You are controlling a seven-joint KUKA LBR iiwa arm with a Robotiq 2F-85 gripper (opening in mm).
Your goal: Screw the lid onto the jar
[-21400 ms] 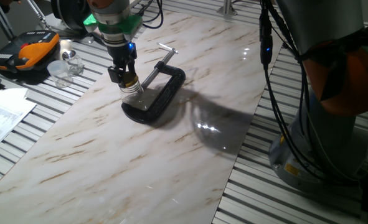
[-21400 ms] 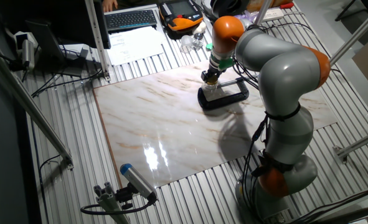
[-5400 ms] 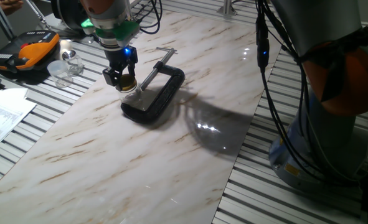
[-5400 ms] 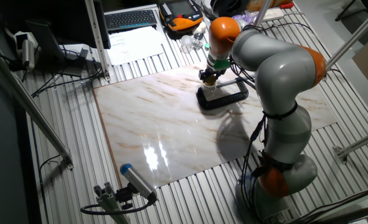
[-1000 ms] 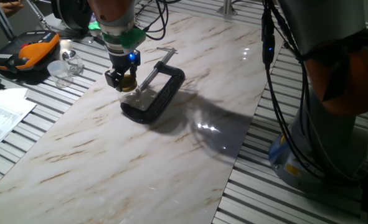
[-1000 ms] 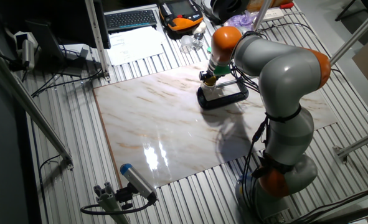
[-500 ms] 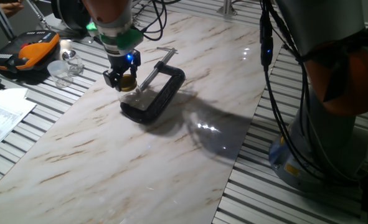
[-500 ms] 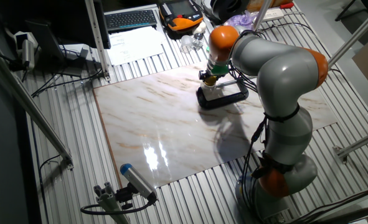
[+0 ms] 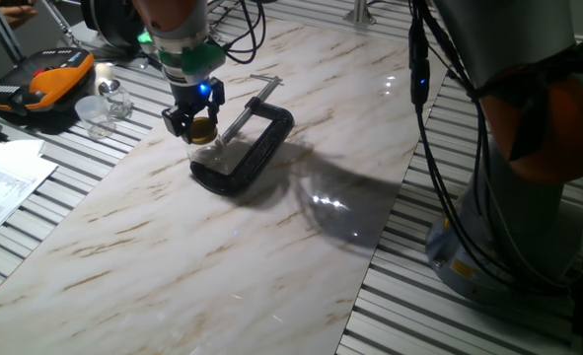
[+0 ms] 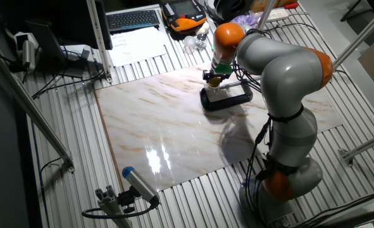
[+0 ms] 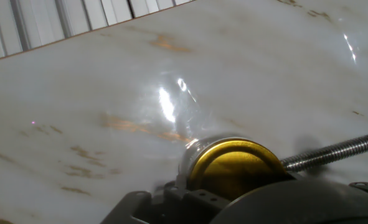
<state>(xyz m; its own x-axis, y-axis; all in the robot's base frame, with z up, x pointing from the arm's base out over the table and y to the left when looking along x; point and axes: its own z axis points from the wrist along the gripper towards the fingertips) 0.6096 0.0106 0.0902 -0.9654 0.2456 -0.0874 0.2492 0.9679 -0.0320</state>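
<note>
Gold-yellow metal shows between the gripper's (image 9: 201,128) dark fingers: the lid (image 11: 235,166) sits on the mouth of the jar (image 9: 208,150), pinched from both sides. The jar stands inside the bow of a black C-clamp (image 9: 255,150) lying toward the far edge of the marble tabletop (image 9: 271,247), near the corner by the orange-black case (image 9: 46,81). In the hand view the clamp's threaded screw (image 11: 333,151) points at the lid's side, and the glass below is only a faint glare. Judging from this, the cap looks seated but possibly not fully tightened. The risks I see: cross-threading if the cap is tilted, the fingers slipping on shiny metal, or the jar turning with the lid if the clamp's hold is loose.
</note>
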